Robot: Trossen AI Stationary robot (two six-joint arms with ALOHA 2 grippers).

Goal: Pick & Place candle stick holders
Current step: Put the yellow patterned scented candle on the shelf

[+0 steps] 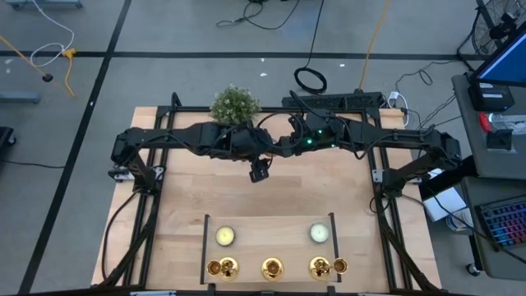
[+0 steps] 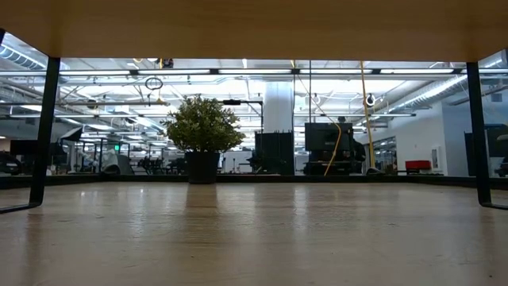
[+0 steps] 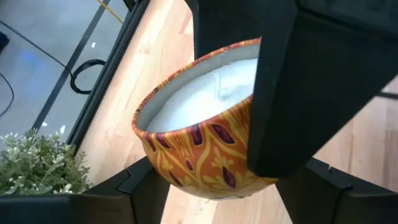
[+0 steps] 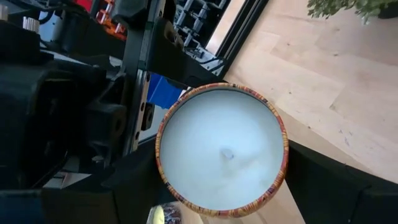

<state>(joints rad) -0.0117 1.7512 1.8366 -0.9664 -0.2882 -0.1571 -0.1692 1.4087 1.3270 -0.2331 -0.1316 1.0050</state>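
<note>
The gold candlestick holders [image 1: 272, 267] stand in a row at the table's [image 1: 181, 214] front edge. Just behind them sit two candles [image 1: 225, 236]. Farther back, the left gripper [image 1: 260, 171] and right gripper [image 1: 288, 144] hang at mid-table, both partly open. A potted plant [image 1: 235, 105] stands at the rear.

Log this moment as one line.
left arm, right arm: folded at table back by plant | candle stick holders: three, front edge, untouched
</note>
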